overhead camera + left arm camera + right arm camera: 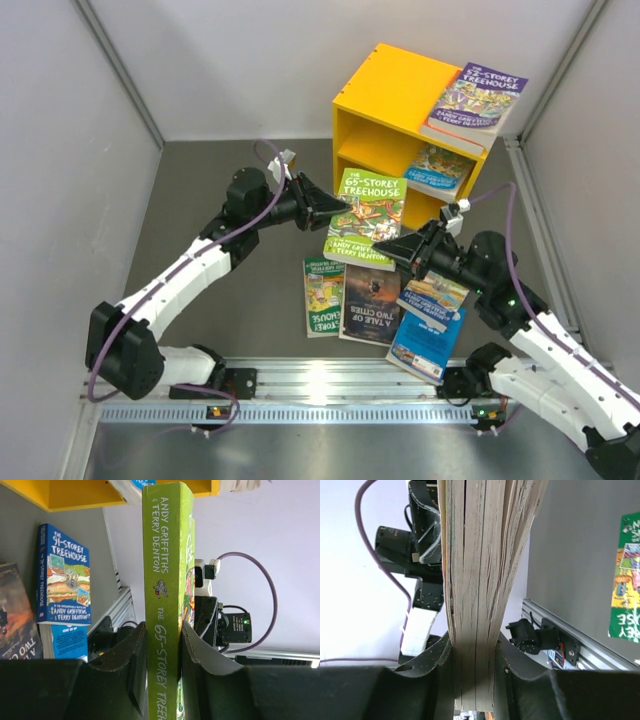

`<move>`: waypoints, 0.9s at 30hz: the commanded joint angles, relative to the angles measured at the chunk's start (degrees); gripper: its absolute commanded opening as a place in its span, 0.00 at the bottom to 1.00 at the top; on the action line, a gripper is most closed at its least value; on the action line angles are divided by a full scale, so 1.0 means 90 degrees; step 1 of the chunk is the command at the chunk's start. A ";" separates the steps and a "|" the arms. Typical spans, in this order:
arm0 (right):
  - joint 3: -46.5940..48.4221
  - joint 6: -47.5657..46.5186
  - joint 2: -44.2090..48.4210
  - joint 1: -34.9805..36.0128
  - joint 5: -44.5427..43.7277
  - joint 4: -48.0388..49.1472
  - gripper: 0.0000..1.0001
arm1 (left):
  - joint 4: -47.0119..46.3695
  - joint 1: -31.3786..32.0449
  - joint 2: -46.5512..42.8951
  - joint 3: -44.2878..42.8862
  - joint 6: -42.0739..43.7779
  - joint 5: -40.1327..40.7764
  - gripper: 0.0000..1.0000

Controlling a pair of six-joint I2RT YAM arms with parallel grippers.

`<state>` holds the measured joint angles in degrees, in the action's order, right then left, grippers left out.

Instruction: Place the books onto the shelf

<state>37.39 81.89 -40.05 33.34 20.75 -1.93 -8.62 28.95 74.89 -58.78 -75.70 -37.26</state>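
Dark grey tabletop [190, 170], 3 pale walls [230, 60], 1 rail [330, 380].
The ribbed aluminium rail runs along the tabletop's near edge; the walls stand at its left, far and right edges.

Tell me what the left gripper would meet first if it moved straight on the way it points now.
Probably the right gripper. The left gripper is shut on the spine of the green book, and the right one clamps its page edge from the opposite side. Depth is unclear.
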 commanded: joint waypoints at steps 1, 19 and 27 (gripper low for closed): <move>-0.0023 -0.0202 0.0309 -0.0013 -0.0421 -0.0448 0.06 | 0.0362 -0.0092 -0.0304 -0.0246 0.0774 0.0301 0.00; 0.1265 -0.2164 -0.0598 -0.1428 -0.0676 -0.2500 0.00 | 0.1320 -0.0052 0.0828 -0.1026 0.1731 0.0438 0.20; 0.2016 -0.2711 -0.1350 -0.2913 0.0095 -0.2393 0.00 | 0.1047 -0.0053 0.1385 -0.1476 0.1732 0.0243 0.37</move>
<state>50.09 61.58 -51.27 12.51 25.34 -22.92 3.20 30.22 87.66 -69.47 -64.03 -35.94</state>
